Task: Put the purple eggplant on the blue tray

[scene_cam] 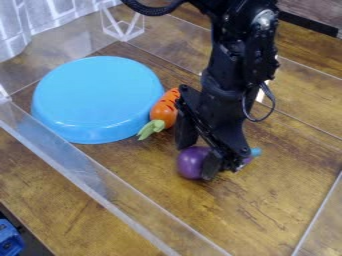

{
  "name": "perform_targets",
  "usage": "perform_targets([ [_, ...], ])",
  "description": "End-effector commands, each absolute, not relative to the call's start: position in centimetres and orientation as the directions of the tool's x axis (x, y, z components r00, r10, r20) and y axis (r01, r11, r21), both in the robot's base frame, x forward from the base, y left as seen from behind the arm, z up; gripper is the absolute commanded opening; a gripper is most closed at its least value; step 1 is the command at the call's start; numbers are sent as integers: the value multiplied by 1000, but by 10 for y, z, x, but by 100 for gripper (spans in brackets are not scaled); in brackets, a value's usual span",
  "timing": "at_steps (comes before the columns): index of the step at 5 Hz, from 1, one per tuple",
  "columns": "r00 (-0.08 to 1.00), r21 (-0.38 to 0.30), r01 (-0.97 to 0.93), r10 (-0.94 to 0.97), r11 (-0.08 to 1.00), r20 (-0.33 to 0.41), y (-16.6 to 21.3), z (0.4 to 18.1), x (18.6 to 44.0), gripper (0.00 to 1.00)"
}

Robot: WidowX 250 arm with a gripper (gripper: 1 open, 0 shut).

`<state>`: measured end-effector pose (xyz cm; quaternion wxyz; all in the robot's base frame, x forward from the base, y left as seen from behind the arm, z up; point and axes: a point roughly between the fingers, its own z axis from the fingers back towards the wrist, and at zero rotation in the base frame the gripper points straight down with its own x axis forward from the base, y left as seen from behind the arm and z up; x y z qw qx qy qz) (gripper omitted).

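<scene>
The purple eggplant (194,163) lies on the wooden table, its rounded end toward the camera and a bit of teal stem showing to the right of the gripper. The black gripper (214,160) stands straight down over it, fingers on either side of the eggplant; whether they clamp it is hidden by the arm's body. The blue tray (94,96), a round light-blue dish, sits to the left with nothing in it.
An orange carrot (162,110) with a green top lies against the tray's right rim, just left of the arm. A clear plastic wall (100,180) runs along the front left. A cable hangs by the arm.
</scene>
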<state>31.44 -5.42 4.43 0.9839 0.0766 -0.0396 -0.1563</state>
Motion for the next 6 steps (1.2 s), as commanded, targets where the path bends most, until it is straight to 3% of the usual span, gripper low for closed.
perform_targets([
  [1, 944, 169, 273, -298, 947, 142, -50, 71, 321, 0],
  [6, 952, 152, 263, -282, 953, 122, -43, 47, 327, 0],
])
